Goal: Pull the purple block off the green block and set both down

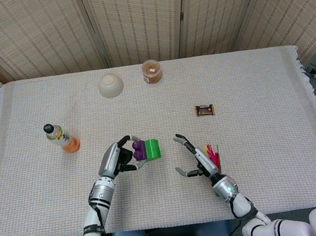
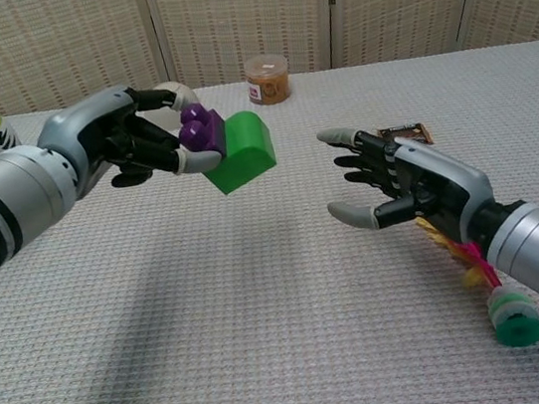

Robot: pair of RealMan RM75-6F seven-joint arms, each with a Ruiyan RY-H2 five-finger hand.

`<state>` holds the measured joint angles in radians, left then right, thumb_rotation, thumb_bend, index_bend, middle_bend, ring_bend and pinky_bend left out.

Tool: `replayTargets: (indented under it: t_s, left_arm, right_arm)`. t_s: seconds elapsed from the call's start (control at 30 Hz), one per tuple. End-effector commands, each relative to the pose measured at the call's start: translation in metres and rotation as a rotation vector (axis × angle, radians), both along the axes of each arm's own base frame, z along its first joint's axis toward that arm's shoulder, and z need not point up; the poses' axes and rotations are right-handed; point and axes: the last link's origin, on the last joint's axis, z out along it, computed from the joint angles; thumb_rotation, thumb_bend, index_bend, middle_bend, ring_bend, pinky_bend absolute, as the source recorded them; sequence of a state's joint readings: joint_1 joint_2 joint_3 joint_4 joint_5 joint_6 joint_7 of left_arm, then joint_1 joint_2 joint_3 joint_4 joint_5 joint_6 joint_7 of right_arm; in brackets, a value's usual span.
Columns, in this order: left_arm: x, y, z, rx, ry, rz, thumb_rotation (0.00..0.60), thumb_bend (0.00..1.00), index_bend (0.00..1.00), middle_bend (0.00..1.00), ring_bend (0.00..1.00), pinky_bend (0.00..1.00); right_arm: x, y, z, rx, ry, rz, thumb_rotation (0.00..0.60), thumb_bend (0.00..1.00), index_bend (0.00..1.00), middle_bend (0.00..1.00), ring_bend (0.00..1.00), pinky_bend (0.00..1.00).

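My left hand (image 1: 118, 158) (image 2: 126, 142) holds the purple block (image 1: 139, 150) (image 2: 199, 129) up off the table. The green block (image 1: 152, 149) (image 2: 241, 153) is still stuck to the purple one on its right side. My right hand (image 1: 193, 158) (image 2: 397, 179) hovers open a little to the right of the green block, fingers spread and pointing toward it, not touching it.
On the white cloth table (image 1: 258, 81) a red and yellow shuttlecock (image 1: 214, 156) (image 2: 479, 263) lies under my right wrist. A snack packet (image 1: 205, 110), a jar (image 1: 152, 71), an upturned bowl (image 1: 110, 84) and a drink bottle (image 1: 61, 137) lie further off.
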<state>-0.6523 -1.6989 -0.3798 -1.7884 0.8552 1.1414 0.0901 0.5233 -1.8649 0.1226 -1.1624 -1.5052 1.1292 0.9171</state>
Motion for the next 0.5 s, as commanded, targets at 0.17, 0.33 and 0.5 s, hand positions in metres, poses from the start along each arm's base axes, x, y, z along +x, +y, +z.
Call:
replayTargets:
  t_s: [0.17,0.33,0.5]
  left_arm:
    - [0.002,-0.004,0.004,-0.002,-0.001,-0.021,0.600,0.42,0.63,1.00,1.00,1.00]
    - [0.003,-0.005,0.003,-0.015,0.001,-0.036,0.600,0.42,0.63,1.00,1.00,1.00]
    - [0.006,-0.009,-0.001,-0.026,-0.004,-0.058,0.600,0.42,0.63,1.00,1.00,1.00]
  right_arm:
    - [0.012,-0.005,0.004,-0.004,-0.061,-0.002,0.600,0.38,0.10,0.00,0.00,0.00]
    - [0.025,-0.007,0.006,0.011,-0.086,0.008,0.600,0.38,0.10,0.00,0.00,0.00]
    - [0.038,-0.008,0.004,0.028,-0.104,0.008,0.600,0.39,0.10,0.00,0.00,0.00]
